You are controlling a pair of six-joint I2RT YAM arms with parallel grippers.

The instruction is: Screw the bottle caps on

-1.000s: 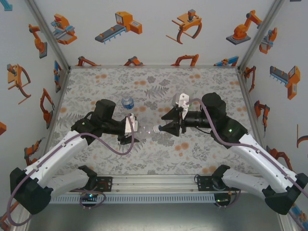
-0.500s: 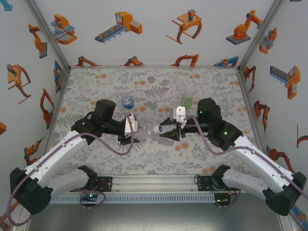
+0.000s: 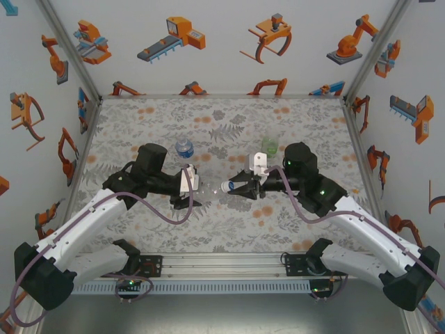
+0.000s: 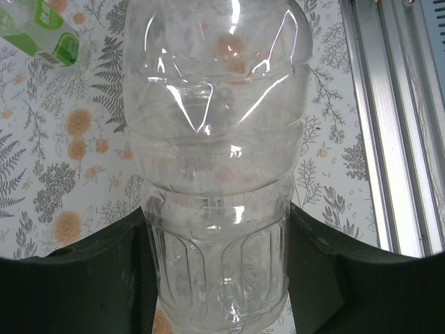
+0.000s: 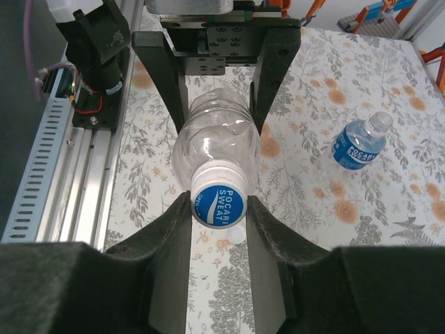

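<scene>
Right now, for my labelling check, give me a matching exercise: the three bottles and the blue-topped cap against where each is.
1 colourless bottle
2 blue-topped cap
3 blue-labelled bottle
4 green-tinted bottle

A on table by right arm
B in left gripper
C in right gripper
D on table by left arm

Pairs: 1-B, 2-C, 3-D, 4-A

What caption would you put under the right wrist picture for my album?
The right gripper pinches the blue-topped cap on a clear bottle held by the left gripper.
</scene>
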